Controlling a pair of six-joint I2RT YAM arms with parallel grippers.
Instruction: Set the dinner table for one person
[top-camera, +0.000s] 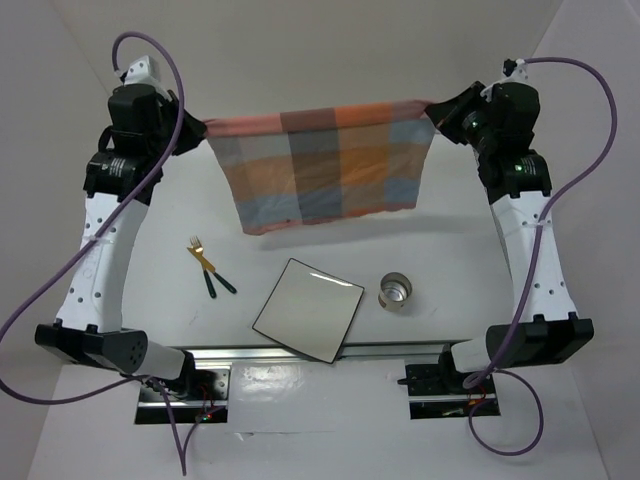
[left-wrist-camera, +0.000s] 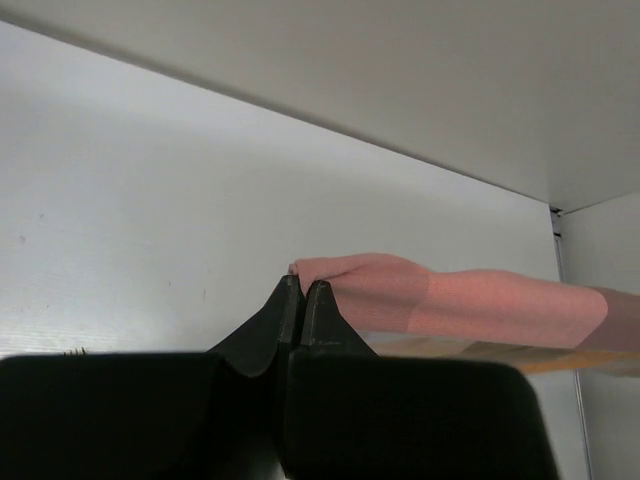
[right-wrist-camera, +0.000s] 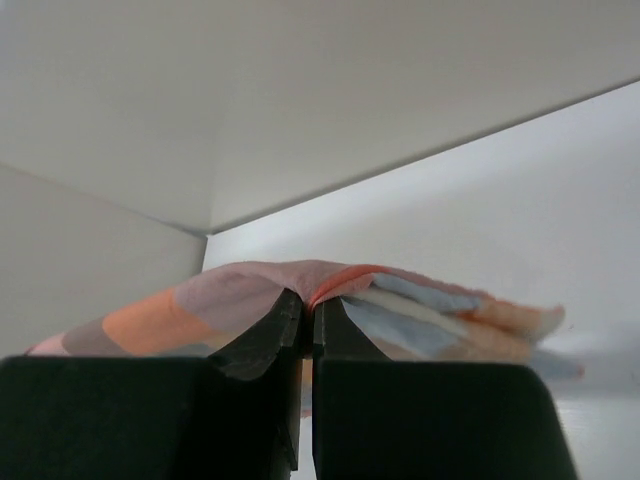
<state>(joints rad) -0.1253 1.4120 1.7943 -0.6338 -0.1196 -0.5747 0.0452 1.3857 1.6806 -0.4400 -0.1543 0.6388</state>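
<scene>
The orange-and-blue-grey checked cloth hangs stretched in the air between both arms, above the far part of the white dinner table. My left gripper is shut on the cloth's left top corner. My right gripper is shut on its right top corner. A white square plate lies near the front middle. A gold fork and a knife with dark handles lie left of the plate. A small metal cup stands right of it.
A metal rail runs along the near edge between the two arm bases. White walls close in the far side and both sides. Purple cables loop out from each arm.
</scene>
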